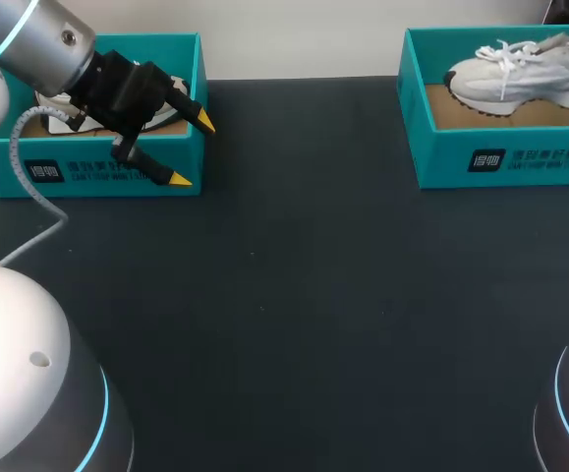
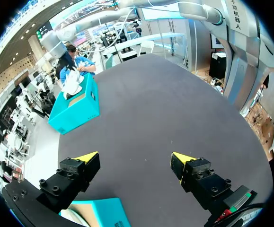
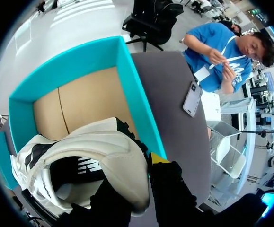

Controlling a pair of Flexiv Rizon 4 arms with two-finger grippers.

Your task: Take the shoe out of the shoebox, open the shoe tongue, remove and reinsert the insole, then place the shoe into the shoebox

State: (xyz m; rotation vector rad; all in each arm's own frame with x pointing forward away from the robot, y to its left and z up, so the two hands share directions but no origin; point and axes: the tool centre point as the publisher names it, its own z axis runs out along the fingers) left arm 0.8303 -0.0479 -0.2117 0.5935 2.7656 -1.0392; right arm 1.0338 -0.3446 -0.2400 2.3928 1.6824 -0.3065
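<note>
The surface (image 1: 294,295) was a dark, matte grey-black sheet under soft, even light, with a few faint pale specks near its middle. In the left wrist view its edge curved round.

Matt dark table (image 1: 294,295), smooth teal cardboard shoebox (image 1: 505,157) with plain brown floor, white leather-look shoe (image 1: 525,74)

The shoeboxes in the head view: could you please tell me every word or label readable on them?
Left shoebox, front wall: square logo and white print, too blurred to read.
Right shoebox, front wall: same logo and print, too blurred to read.
Nothing can be quoted.
</note>
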